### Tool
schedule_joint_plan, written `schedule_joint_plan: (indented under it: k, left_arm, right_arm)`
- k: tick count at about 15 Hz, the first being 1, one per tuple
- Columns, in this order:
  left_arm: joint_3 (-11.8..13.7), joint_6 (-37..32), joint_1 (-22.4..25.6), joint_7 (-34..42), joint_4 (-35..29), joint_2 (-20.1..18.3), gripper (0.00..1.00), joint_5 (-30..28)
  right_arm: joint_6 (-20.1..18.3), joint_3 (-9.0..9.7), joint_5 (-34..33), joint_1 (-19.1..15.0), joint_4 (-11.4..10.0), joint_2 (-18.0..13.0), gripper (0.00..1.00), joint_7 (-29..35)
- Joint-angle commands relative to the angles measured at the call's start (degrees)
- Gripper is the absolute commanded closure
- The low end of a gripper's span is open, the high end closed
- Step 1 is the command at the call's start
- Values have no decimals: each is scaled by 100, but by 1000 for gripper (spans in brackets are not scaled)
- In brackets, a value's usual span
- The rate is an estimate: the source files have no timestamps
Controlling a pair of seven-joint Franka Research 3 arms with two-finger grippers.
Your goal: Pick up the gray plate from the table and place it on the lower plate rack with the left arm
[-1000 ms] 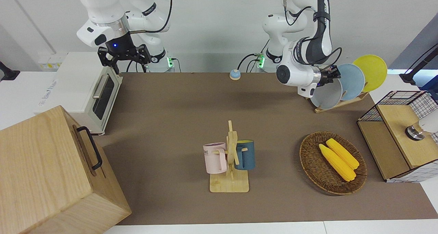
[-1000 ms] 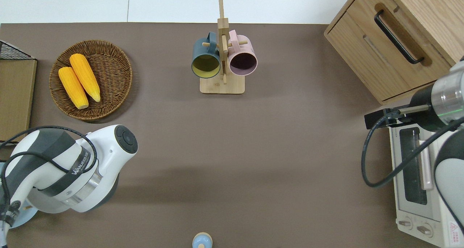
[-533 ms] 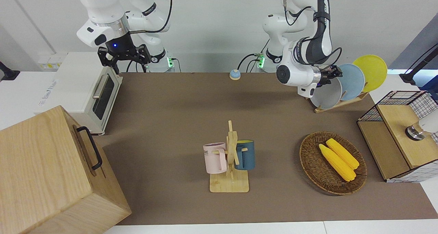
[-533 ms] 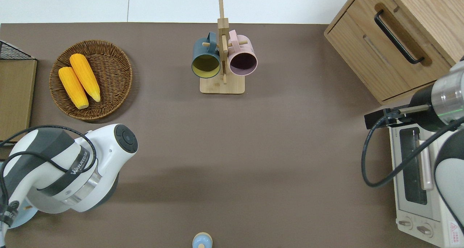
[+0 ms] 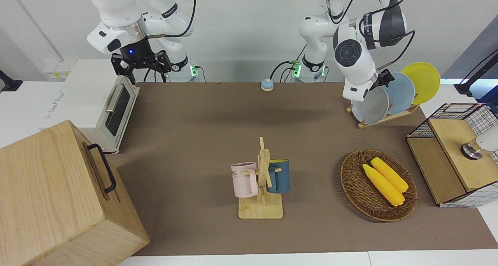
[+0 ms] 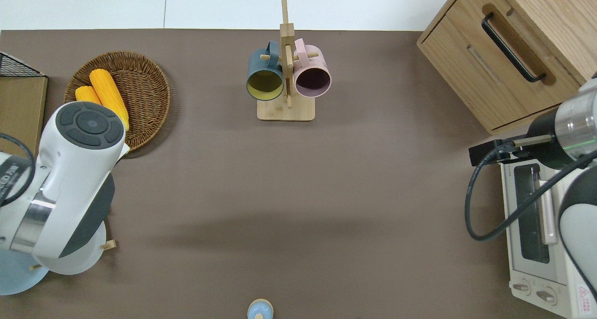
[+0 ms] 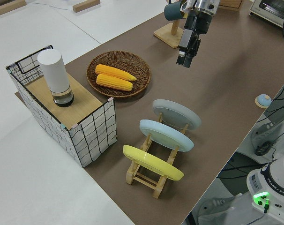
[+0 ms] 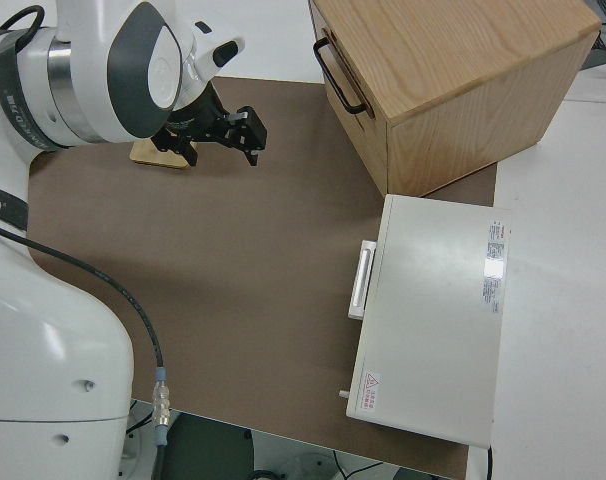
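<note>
— Left pincer (image 7: 186,50)?
— It hangs empty above the counter (image 7: 231,79); I cannot tell whether it is parted.
— And the gray plate (image 7: 176,114)?
— Leaning in the end slot of the lower plate rack (image 7: 143,176), beside the light-blue plate (image 7: 166,135).
— Risk?
— A low swing of the arm could clip its rim and tip it out.

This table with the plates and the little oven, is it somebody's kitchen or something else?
Probably a robot lab set up as a mock kitchen: two white arms stand at the table amid a toaster oven, a rack of plates and a mug stand.
</note>
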Motion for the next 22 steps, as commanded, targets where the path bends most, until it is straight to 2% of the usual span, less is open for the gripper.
schedule_joint_plan:
  k: [1,3,5,9,14,18,22]
  left_arm:
    - [26,24,32,404,614,140,2,-835]
    - [69,15,67,844,1175,175,2,-1509]
    - [175,15,164,933,1449,122,5,-2379]
    - [219,15,278,1100,1732,-9,2,-3296]
    - [166,173,278,1311,1443,-405,0,-3297]
    - [175,444,348,2082,1187,-440,0,-3306]
    - [175,1069,393,2146,809,-440,0,-3280]
  right_arm:
    - [-86,108,-9,-117,53,-15,17,75]
    - [-86,99,-9,-117,53,-7,17,75]
    - [-86,99,-9,-117,53,-7,17,75]
    - [-86,108,-9,-117,53,-15,17,75]
    - [-86,107,-9,-117,53,-15,17,75]
    - [-86,108,-9,-117,53,-15,17,75]
    - [-86,108,-9,-117,53,-15,17,75]
